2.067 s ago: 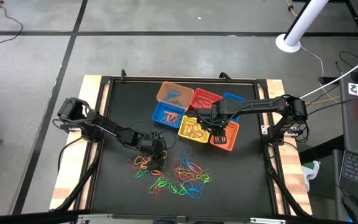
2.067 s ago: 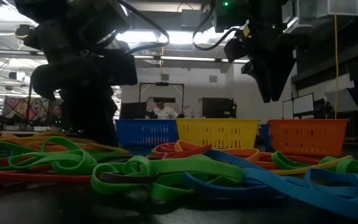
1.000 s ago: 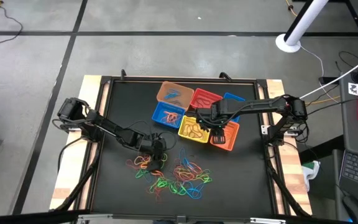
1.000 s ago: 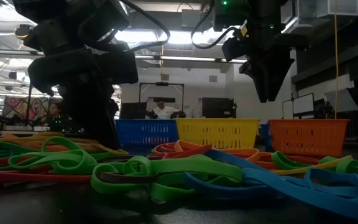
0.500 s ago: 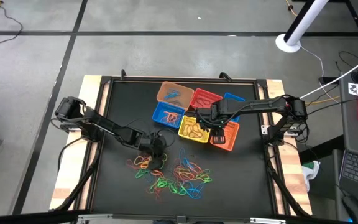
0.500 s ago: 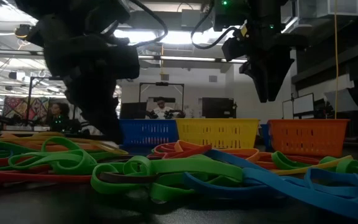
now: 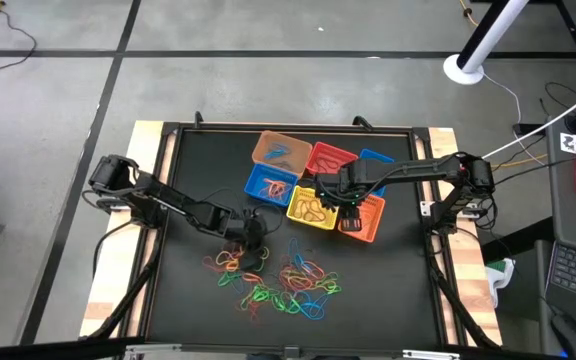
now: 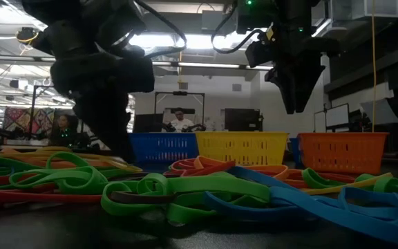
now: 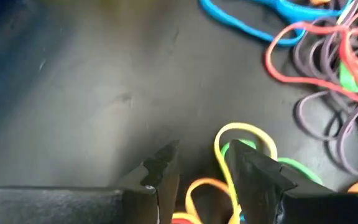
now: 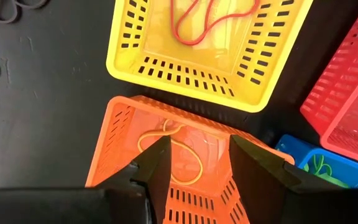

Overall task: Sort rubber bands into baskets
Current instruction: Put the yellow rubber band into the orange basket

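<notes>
Down low, left gripper (image 9: 201, 171) sits at the edge of the rubber bands (image 7: 278, 280) pile, fingers parted a narrow gap with a yellow band (image 9: 244, 140) looping up between them; an orange loop also lies in the gap. Can't tell if it actually grips either one. Red, purple, green and blue bands lie spread just ahead of it on the black surface (image 7: 188, 290).

Right gripper (image 10: 197, 149) hangs above the orange basket (image 10: 185, 168), fingers apart to a moderate gap, holding nothing. A yellow band lies in that basket directly beneath it. Just beyond is the yellow basket (image 10: 204, 50) with a red-orange band inside; red basket (image 10: 347, 87) off to the side, a blue basket (image 10: 316, 165) corner beside that with a green band in it.

High view: baskets (image 7: 313, 185) clustered together around the right gripper (image 7: 346, 203), pile well apart from it, under the left gripper (image 7: 251, 245). Blue basket behind the right arm farthest from the pile.

Low view: bands fill the foreground, blue, yellow, orange baskets in a row behind. Room beyond has ceiling lights and a person (image 8: 179, 122) seated far back.
</notes>
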